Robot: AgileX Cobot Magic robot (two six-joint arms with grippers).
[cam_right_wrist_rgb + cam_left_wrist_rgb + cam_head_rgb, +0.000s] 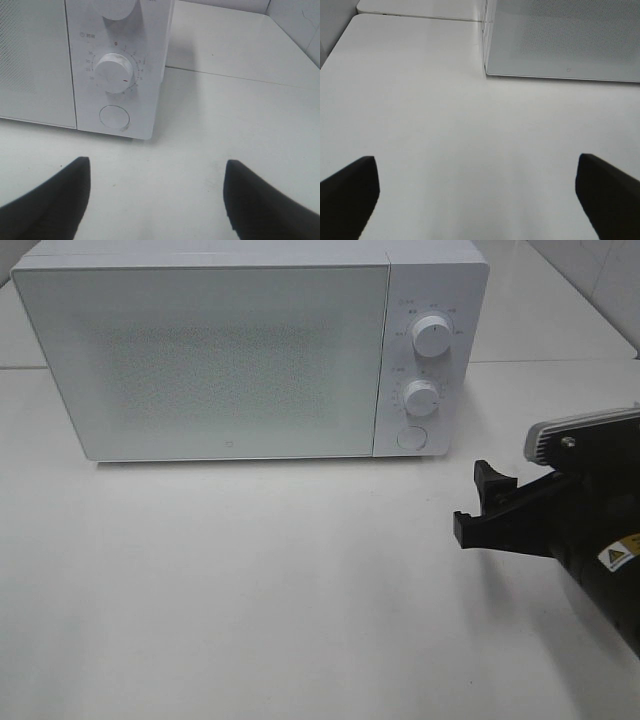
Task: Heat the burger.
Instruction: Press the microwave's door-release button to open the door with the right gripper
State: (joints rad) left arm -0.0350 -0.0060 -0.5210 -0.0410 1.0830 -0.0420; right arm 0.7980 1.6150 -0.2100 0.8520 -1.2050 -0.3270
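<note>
With the microwave (200, 360) shut and the burger unseen, you are likely at timer setting. The left gripper (477, 200) and right gripper (472, 502) stand spread and empty. Advance your right gripper toward 11 o'clock onto the timer knob (421, 397).

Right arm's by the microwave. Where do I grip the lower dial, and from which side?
Pinch the lower dial across its round rim, straight from the front: it stands out from the panel, and the open right gripper faces it.
</note>
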